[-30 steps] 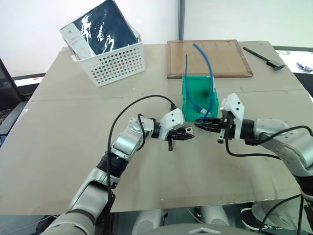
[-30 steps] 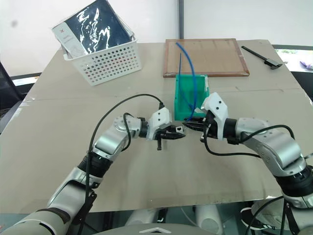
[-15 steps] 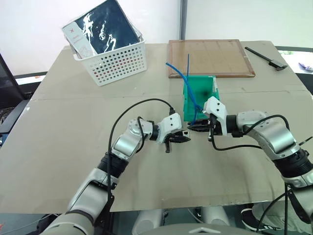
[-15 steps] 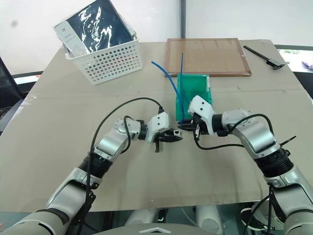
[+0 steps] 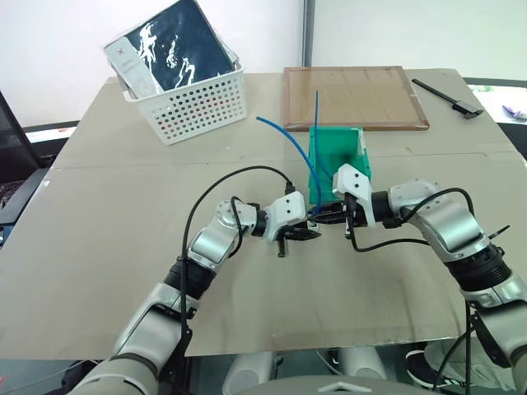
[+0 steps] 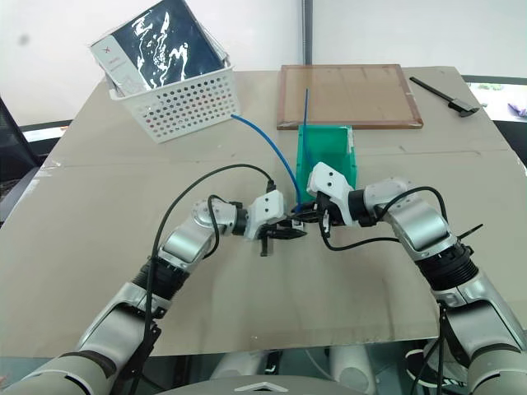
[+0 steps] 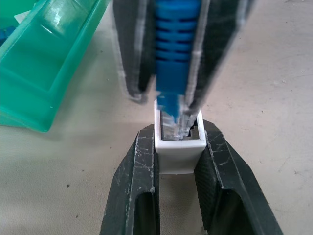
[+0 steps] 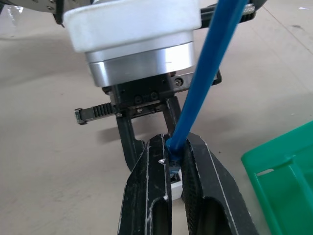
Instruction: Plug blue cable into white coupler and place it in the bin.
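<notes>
Compared with a second ago, my right gripper (image 5: 329, 216) has come in toward nine o'clock and now meets my left gripper (image 5: 306, 234) tip to tip in front of the bin (image 5: 338, 152); earlier there was a clear gap between them. The blue cable (image 5: 288, 137) has swung with it: its free end, which arched up over the bin toward twelve o'clock, now leans out toward ten o'clock, pointing at the white basket (image 5: 193, 103). The left gripper has hardly shifted.

In the left wrist view, my left gripper is closed narrowly on the white coupler (image 7: 179, 147), one finger on each side of the cube. My right gripper is clamped fully on the cable's ribbed blue boot, and the clear plug (image 7: 172, 117) at its tip sits in the mouth of the coupler's socket; I cannot tell whether it is fully seated. In the right wrist view the cable runs up out from between the right fingers (image 8: 151, 191), with the coupler just below.

The bin stands on the worktop (image 5: 107, 239) at roughly twelve o'clock from the two grippers, just behind them, with a second, straighter blue cable (image 5: 317, 111) standing up in it.

As for writing, the white edge of the dark packet (image 5: 177, 41) in the basket carries a small red mark, too small for me to read.
</notes>
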